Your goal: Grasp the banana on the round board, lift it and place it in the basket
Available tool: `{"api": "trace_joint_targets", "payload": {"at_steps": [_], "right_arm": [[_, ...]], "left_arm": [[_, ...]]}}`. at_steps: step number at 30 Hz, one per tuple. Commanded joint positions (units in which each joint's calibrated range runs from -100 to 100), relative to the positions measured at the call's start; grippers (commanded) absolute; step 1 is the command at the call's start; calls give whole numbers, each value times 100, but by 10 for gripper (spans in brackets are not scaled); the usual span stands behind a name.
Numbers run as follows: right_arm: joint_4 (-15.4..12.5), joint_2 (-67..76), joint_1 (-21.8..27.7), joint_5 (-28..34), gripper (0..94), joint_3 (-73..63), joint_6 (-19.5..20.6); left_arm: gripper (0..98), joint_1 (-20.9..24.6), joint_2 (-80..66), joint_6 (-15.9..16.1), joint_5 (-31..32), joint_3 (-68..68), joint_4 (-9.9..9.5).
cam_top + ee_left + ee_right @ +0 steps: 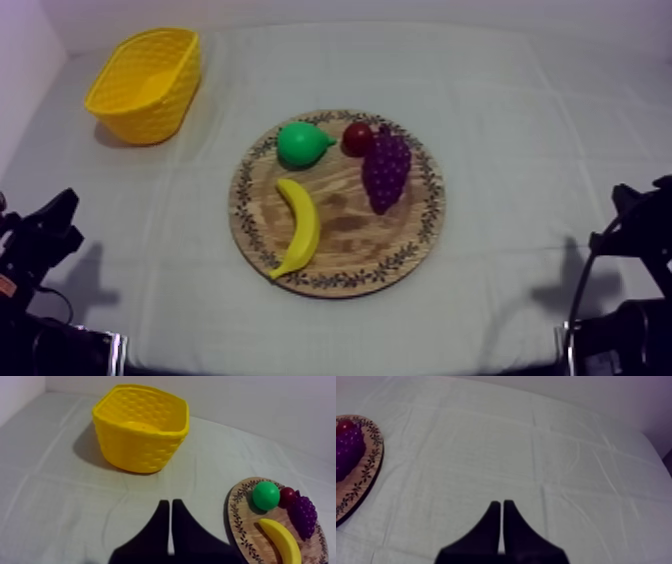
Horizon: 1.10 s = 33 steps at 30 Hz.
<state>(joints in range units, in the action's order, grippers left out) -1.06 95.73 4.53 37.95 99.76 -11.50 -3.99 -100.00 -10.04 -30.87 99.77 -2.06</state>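
Left fingers (164,509): clenched on nothing, over the cloth-covered bench (520,150), left of the round wooden board with a patterned rim (350,232).
Yellow woven plastic basket (145,85): beyond the board's left, well apart.
Curved yellow banana (299,228): lying on the board's left part.
Green pear (300,144), small red fruit (357,137), purple bunch of grapes (385,170): across the board's far part.
Right fingers (496,511): clenched on nothing, right of the board.

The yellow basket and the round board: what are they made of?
The yellow basket looks like moulded plastic: one even colour, a woven pattern pressed into its walls, slight sheen. The board looks like wood: brown grain streaks, matt, with a dark leaf pattern, printed or painted, round its rim.
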Motion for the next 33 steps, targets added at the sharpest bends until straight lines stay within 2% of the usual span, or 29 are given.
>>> {"api": "trace_joint_targets", "payload": {"at_steps": [1, 25, 33], "right_arm": [[1, 2, -1, 4, 3, 2, -1], [1, 2, -1, 4, 3, 2, -1], [1, 2, -1, 4, 3, 2, -1]], "left_arm": [[1, -2, 0, 113, -187, 1, -1], [1, 0, 0, -32, -182, 1, -1], [1, -70, 727, 83, 177, -357, 101]]}}
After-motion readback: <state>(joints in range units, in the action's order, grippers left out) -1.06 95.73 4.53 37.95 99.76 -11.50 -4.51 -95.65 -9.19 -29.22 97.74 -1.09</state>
